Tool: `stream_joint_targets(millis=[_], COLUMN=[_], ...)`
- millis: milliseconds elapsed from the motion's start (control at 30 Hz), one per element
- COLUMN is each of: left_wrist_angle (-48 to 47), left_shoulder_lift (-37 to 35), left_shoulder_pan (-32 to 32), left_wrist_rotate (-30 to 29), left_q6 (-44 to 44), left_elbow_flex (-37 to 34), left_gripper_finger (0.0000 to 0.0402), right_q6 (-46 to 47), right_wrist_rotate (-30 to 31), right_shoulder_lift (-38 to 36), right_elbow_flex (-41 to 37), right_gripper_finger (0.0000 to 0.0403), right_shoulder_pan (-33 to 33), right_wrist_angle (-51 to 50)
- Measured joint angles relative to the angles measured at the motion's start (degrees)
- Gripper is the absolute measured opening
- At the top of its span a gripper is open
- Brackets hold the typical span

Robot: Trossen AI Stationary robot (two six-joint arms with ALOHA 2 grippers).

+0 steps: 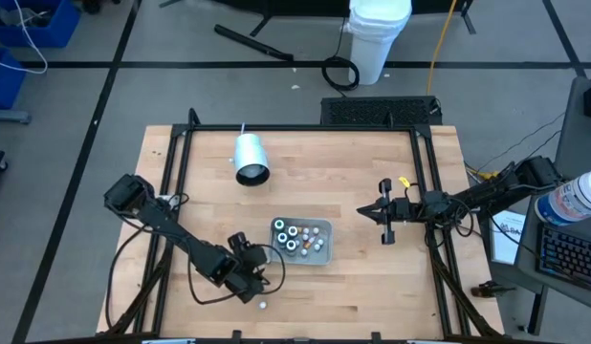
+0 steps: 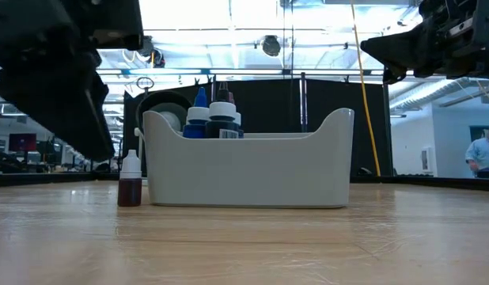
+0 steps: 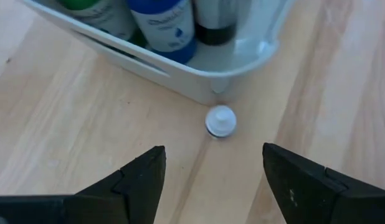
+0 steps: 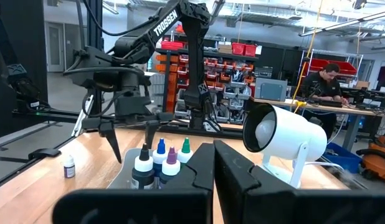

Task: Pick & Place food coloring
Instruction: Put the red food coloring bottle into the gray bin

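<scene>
One small food coloring bottle (image 3: 220, 121) with a white cap and dark red liquid (image 2: 130, 180) stands upright on the wooden table, just outside the corner of the pale tray (image 3: 205, 84), toward the near edge (image 1: 263, 306). Several more food coloring bottles (image 1: 297, 239) stand inside the tray. My left gripper (image 3: 211, 152) hovers open over the lone bottle, pointing steeply down, its fingers clear of the bottle. My right gripper (image 1: 386, 227) waits shut in the air to the right of the tray.
A white lamp stands at the far left of the table. The tray (image 2: 252, 170) sits near the table's middle. Black frame rails (image 1: 176, 182) run along the left, far and right edges. Bare wood lies in front of the tray.
</scene>
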Motion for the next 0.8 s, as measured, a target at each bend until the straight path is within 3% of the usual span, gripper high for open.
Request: stream_joint_targets(millis=[333,800], left_wrist_angle=[0.23,4.72], left_shoulder_lift=[0.0,-0.02], left_shoulder_pan=[0.35,4.49], left_wrist_rotate=[2.52,5.57], left_q6=[10.22,17.31], left_elbow_flex=[-0.04,-0.07], left_gripper_finger=[0.0271,0.0271], right_q6=[0.14,0.43], right_wrist_rotate=[0.01,0.0], right_shoulder_lift=[0.0,0.0], right_elbow_flex=[0.0,0.0], right_gripper_finger=[0.0,0.0], right_shoulder_pan=[0.02,0.0], right_wrist_angle=[-0.07,-0.69])
